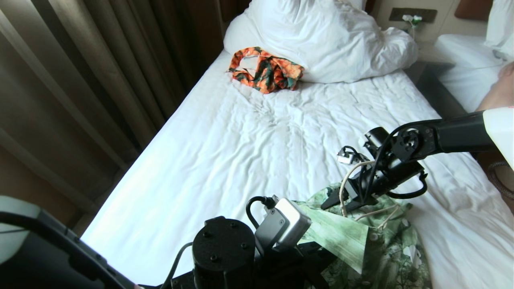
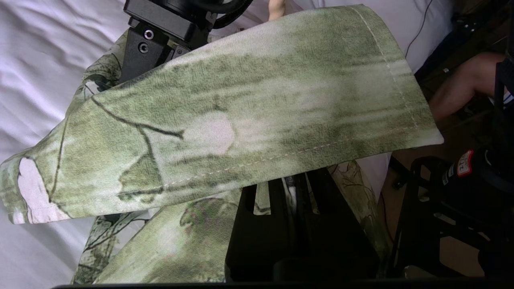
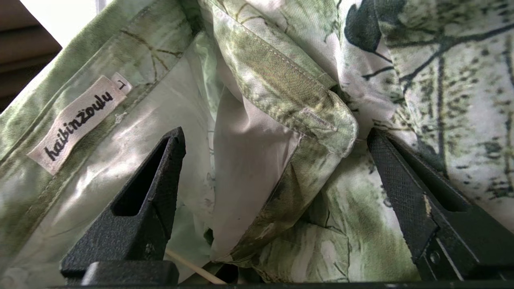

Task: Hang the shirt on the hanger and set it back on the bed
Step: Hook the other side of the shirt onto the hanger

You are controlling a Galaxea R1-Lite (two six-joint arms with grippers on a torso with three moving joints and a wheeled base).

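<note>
The green floral shirt (image 1: 373, 249) lies crumpled at the near edge of the bed (image 1: 225, 160). My left gripper (image 2: 295, 188) is shut on a fold of the shirt (image 2: 249, 120), and a loose flap drapes over its fingertips. My right gripper (image 3: 277, 148) stands open just above the shirt (image 3: 281, 92), its fingers on either side of the collar beside the neck label. In the head view the right gripper (image 1: 335, 200) points down at the shirt from the right. The hanger (image 3: 195, 267) shows as a thin cream rod under the fabric, and its wire (image 1: 341, 188) curves up beside the right gripper.
An orange-and-green garment (image 1: 265, 70) lies at the head of the bed against the bunched white duvet (image 1: 321, 36). Brown curtains (image 1: 100, 60) run along the left side. A person's leg (image 1: 500, 94) shows at the right, in front of a second bed (image 1: 466, 52).
</note>
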